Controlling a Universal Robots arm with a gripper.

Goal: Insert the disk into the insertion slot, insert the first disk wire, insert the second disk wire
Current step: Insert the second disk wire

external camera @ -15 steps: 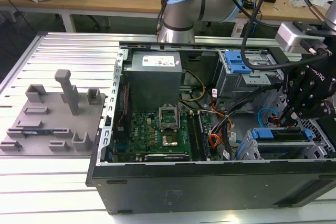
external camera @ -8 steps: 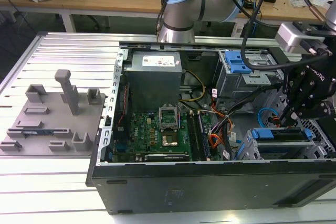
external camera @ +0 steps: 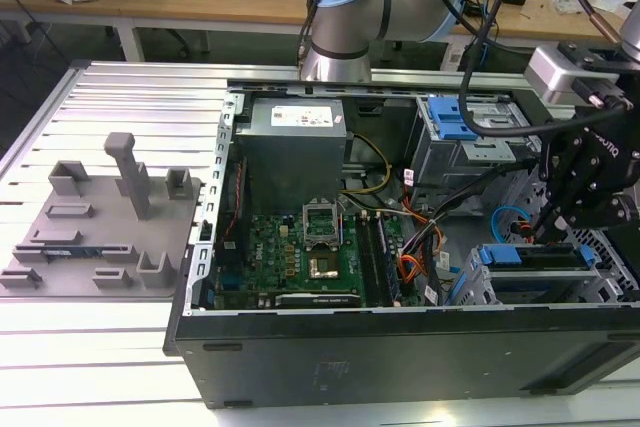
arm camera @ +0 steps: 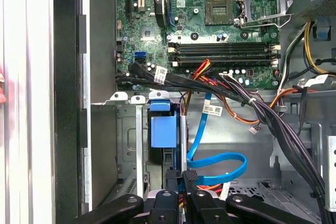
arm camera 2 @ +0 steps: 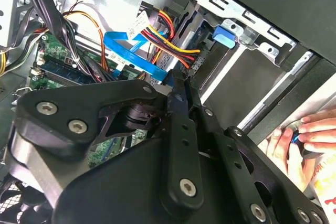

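In the first wrist view the gripper (arm camera: 184, 179) sits closest to the camera, its black fingers drawn together with something dark pinched between the tips, though I cannot tell whether that is a connector or just the fingers meeting. A light blue flat cable (arm camera: 220, 163) loops just beside the fingertips, and a red-and-yellow wire bundle (arm camera: 202, 69) runs past a little farther on. Directly ahead of the gripper lies the disk (arm camera: 163, 129), its bright blue carrier end showing, seated inside the insertion slot (arm camera: 126, 140), the grey metal cage with hole-patterned walls. Beyond the cage spreads the green motherboard (arm camera: 199, 19) with its CPU socket and memory slots. In the second wrist view a person's hand (arm camera 2: 307, 137) rests near the case edge. In the exterior view the gripper (external camera: 560, 222) hangs over the cage at the exterior view's right of the open computer case (external camera: 400, 347), the grey power supply (external camera: 295, 132) stands farther back, and a grey fixture plate (external camera: 100, 217) lies on the desk (external camera: 60, 347) toward the exterior view's left.
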